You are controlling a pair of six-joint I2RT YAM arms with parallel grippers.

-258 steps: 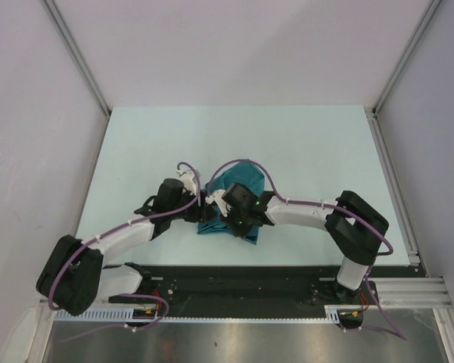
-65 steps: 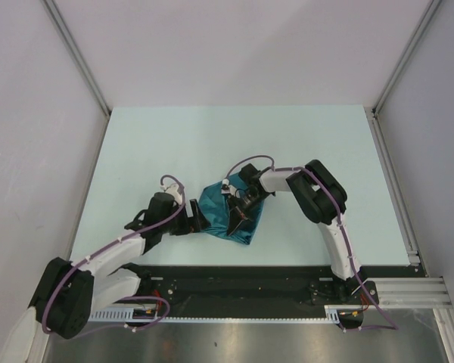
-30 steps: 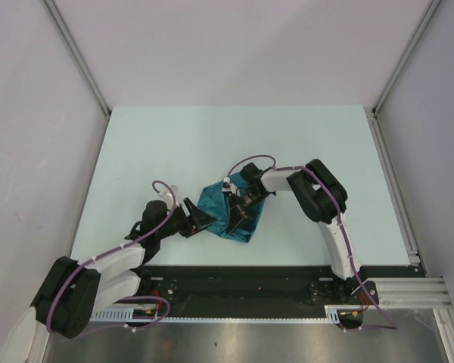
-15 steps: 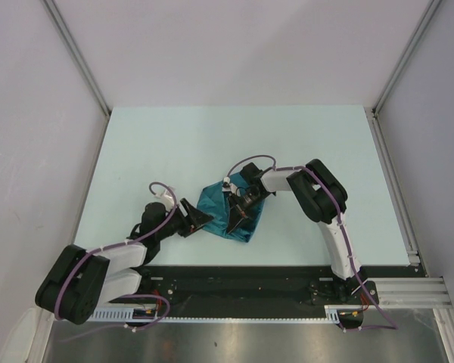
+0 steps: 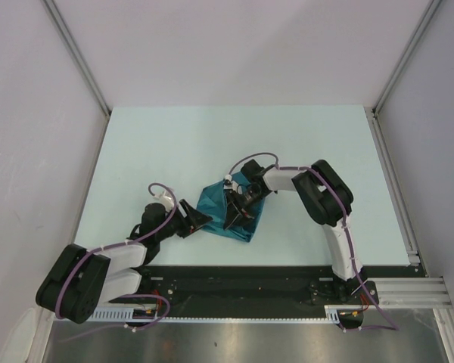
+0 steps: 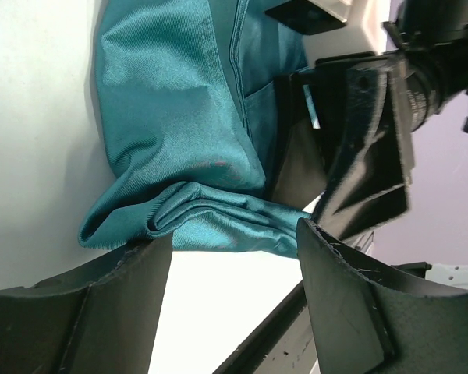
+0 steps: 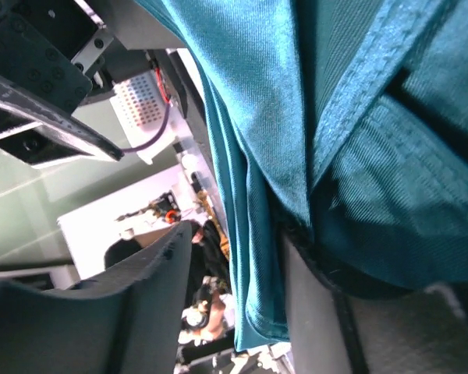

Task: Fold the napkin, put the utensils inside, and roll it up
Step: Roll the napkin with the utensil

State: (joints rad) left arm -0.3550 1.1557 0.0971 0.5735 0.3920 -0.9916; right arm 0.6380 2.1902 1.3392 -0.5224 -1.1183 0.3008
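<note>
Shows the right claw (image 5: 234,215) with jaws parted astride a hemmed fold of the napkin (image 5: 212,203), and just left of it the left claw (image 5: 199,219) spread wide and empty, tips just beside the bundle's near-left corner. Places the bunched teal cloth midway across the tabletop (image 5: 212,144), toward the near edge, with no spoon visible. Looks light, limp and slippery, so probably best pinched at the thick stitched hem or layered corner, not the smooth face.
</note>
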